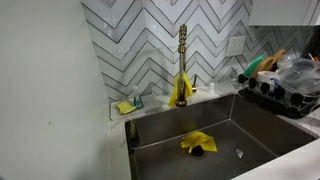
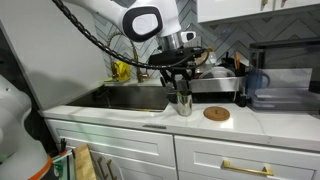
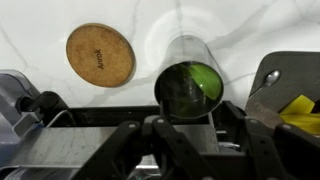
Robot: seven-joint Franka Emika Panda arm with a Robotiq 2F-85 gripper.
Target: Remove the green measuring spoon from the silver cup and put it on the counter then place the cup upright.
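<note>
Arm: the white arm (image 2: 110,25) reaches down from the upper left in an exterior view, with its fingers (image 2: 175,86) pointing straight down.
Fingers: they hang at the rim of the cup (image 2: 182,103), one on each side. I cannot tell if they press on it or only stand close to it.
Cup: silver, standing upright on the surface (image 2: 130,118) with its mouth up, beside the sink edge. The wrist view looks right into it.
Spoon: the green spoon (image 3: 203,80) is inside the cup, up against the right wall near the rim as the wrist view shows it. Its handle cannot be made out.
Coaster: a round cork coaster (image 2: 216,114) lies flat on the surface near the cup, not touching it.
Sink: the steel sink (image 1: 250,125) has a yellow cloth (image 1: 197,143) lying in the basin near the drain.
Faucet: a brass faucet (image 1: 182,60) stands behind the basin, in front of the tiled wall.
Rack: a dark rack (image 1: 285,95) filled with dishes stands at the side of the sink.
</note>
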